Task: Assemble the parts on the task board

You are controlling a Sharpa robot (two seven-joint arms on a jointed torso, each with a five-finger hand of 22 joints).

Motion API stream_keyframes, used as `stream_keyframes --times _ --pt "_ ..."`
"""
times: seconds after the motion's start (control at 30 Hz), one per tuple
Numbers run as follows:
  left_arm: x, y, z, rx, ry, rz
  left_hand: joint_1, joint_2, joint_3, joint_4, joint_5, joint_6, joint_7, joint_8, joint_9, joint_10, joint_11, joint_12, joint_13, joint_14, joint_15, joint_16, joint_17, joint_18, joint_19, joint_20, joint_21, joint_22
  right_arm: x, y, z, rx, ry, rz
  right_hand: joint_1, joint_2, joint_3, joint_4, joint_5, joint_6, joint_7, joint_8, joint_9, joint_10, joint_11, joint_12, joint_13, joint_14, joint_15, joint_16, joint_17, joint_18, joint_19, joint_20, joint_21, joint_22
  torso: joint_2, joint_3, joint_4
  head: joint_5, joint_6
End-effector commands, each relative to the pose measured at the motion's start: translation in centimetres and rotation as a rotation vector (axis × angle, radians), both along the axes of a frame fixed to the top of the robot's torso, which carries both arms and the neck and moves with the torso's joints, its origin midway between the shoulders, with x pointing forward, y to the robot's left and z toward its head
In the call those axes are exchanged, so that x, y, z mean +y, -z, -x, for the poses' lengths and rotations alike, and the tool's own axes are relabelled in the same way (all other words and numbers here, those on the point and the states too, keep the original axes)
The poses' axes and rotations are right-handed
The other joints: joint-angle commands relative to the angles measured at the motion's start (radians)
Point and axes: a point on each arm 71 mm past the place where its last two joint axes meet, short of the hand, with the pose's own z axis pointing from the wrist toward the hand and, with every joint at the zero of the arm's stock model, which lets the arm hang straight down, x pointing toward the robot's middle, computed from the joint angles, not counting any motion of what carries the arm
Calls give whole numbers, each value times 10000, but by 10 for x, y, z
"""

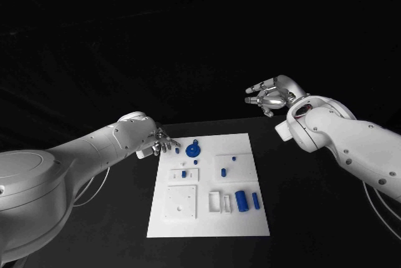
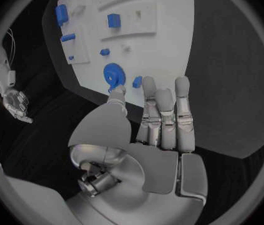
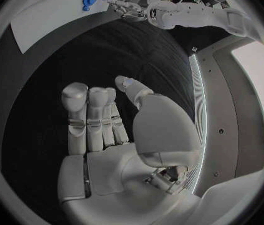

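- Here, the white task board [image 1: 209, 221] lies in the middle of the black table [image 1: 100, 233], its long side running from near to far.
- The left hand [image 1: 164, 144] hangs at the board's far left corner, fingers apart and straight, holding nothing; whether its fingertips touch the board cannot be told.
- In the left wrist view, that hand's fingertips [image 2: 149, 85] reach to the board's edge, just beside a round blue part [image 2: 114, 76] and a small blue block [image 2: 136, 81].
- In the head view the round blue part [image 1: 193, 148] sits at the far end of the board, just right of the left hand, with smaller blue pieces [image 1: 196, 162] near it.
- A blue cylinder [image 1: 241, 201] and a thinner blue bar [image 1: 255, 201] lie side by side toward the near right of the board, beside white upright pieces [image 1: 219, 202].
- A white square plate [image 1: 181, 201] sits on the board's near left.
- The right hand [image 1: 269, 95] is raised well apart from the board, beyond its far right corner, fingers loosely curled and apart, with nothing in them.
- The right wrist view shows that hand's fingers [image 3: 76, 110] extended side by side, the thumb set apart, and the palm bare.
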Motion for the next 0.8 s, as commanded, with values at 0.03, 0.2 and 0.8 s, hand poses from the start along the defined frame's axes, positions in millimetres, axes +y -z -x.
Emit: stream_keyframes --times 0.03,0.2,0.8 --pt "-6 1 0 103 290 566 11 132 -73 -42 -71 -15 103 -335 -540 -38 24 49 -27 -91 8 0 -26 57 -11 48 -48 184 2 -1 0 -41 -105 71 -68 -18 11 44 62 -1 23 -55 -15 -38 -42 19 -12 7 -58 -35 -9 178 -37 -7 -34 890 -1 10 -1 13 -13" --pt "-8 4 1 138 287 710 5 191 -124 -132 -77 -9 157 -404 -1304 -50 53 48 -58 -106 31 14 -60 79 -12 75 -73 186 3 -1 1 -43 -117 63 -68 -18 11 44 62 -1 23 -55 -15 -38 -42 19 -12 7 -58 -35 -9 178 -37 -7 -34 890 14 19 -23 19 8" --pt "-7 12 1 56 122 945 195 529 -88 -360 -66 -87 258 -553 -2345 -80 95 65 -79 -127 64 28 -94 106 -18 107 -95 188 5 -3 1 -80 -159 50 -56 -15 19 62 63 0 22 -51 -13 -36 -43 16 -18 12 -58 -39 -10 176 -31 -7 -32 893 46 39 -29 -39 14"
